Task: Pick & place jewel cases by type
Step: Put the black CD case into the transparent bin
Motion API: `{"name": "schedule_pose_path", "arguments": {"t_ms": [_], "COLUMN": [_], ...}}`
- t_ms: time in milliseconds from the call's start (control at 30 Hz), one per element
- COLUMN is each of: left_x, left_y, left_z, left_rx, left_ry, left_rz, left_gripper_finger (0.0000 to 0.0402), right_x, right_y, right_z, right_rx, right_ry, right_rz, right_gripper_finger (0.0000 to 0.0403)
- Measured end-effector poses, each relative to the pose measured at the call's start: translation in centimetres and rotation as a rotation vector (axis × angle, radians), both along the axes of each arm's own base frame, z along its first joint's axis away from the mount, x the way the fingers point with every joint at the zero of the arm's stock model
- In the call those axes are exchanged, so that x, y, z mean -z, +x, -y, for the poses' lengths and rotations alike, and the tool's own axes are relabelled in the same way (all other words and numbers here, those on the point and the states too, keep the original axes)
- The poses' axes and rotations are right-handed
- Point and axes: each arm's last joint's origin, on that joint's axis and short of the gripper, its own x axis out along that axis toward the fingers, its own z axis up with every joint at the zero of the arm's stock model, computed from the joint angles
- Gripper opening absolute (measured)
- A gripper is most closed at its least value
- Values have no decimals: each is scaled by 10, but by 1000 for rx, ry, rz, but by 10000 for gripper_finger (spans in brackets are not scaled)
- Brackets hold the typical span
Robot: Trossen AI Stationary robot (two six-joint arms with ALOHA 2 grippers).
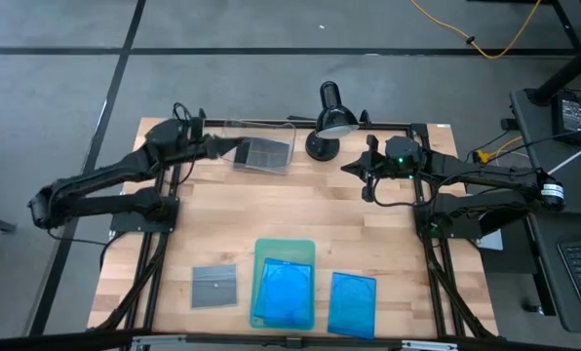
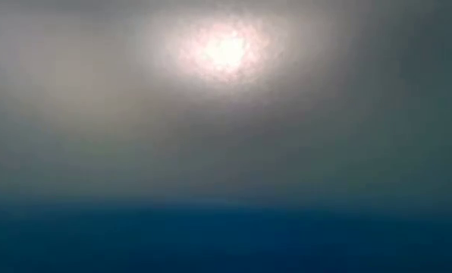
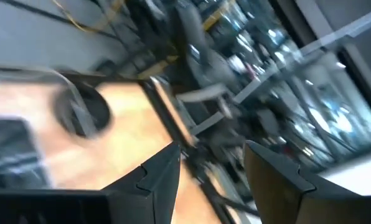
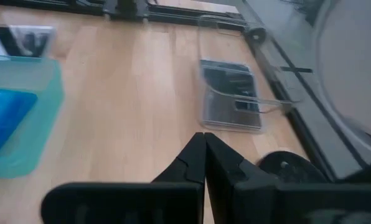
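Jewel cases: grey (image 1: 261, 153) in clear bin (image 1: 234, 128), blue (image 1: 283, 292) in green tray (image 1: 285, 247).

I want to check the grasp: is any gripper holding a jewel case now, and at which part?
Nothing is held. The left gripper is open and empty beside the clear bin; the right gripper is shut on nothing.

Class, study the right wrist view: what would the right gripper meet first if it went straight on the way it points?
Probably the clear bin holding a dark jewel case, just ahead of the right gripper, jaws shut; the lamp base sits off-line. Depth is uncertain.
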Motion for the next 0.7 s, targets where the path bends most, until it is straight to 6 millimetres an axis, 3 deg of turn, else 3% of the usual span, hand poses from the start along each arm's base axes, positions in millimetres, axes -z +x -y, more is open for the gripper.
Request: {"name": "schedule_pose_path", "arguments": {"t_ms": [267, 700], "left_x": [5, 48], "left_y": [2, -3], "left_z": [54, 152], "left_rx": [247, 438], "left_ry": [-91, -343], "left_rz": [-72, -454], "left_gripper_finger": [143, 84], "right_x": [-1, -1], "right_y": [1, 1], "right_z": [-2, -2], "right_rx": [-54, -53], "right_ry": [24, 25], "right_rz": [15, 17], "right_gripper_finger": [6, 6]}}
